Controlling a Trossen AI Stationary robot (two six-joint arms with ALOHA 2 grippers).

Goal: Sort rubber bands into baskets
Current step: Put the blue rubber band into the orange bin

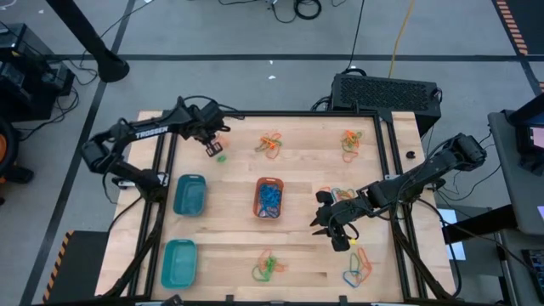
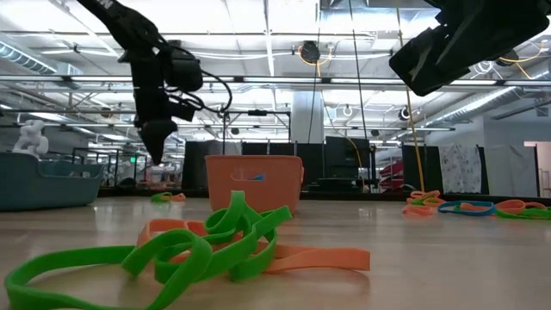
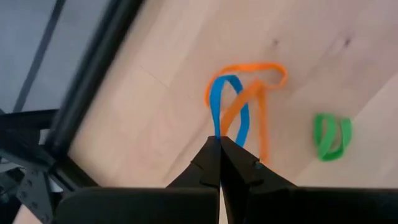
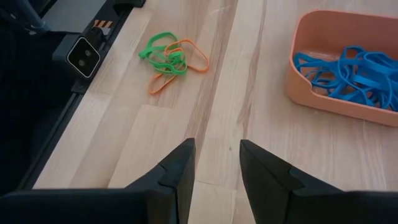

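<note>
- Nearest the front edge of the table (image 1: 229, 246) we see a green-and-orange tangle (image 1: 267, 267) of rubber bands, with a blue, orange and green cluster (image 1: 357, 269) off to its right.
- At the front left stands a teal basket (image 1: 179, 262); a second teal basket (image 1: 189, 194) sits just behind it.
- The right gripper (image 1: 326, 223) hangs over bare wood right of centre, its fingers (image 4: 180, 168) parted with a clear gap and nothing between them.
- At mid-table we find the orange basket (image 1: 269, 197), holding a heap of blue bands (image 4: 348, 70).
- Right of the orange basket, close to the right arm, lies a mixed scatter (image 1: 342, 195) of bands.
- Farther back on the left, the left gripper (image 1: 211, 146) is shut and empty above a blue band (image 3: 227, 112) and an orange band (image 3: 258, 99); both loops lie on the table.
- Just beside that gripper a lone green band (image 1: 221, 156) rests on the wood.
- Along the far side we make out two more clumps, an orange-and-green one (image 1: 270, 144) and another orange-and-green one (image 1: 351, 143) to its right.
</note>
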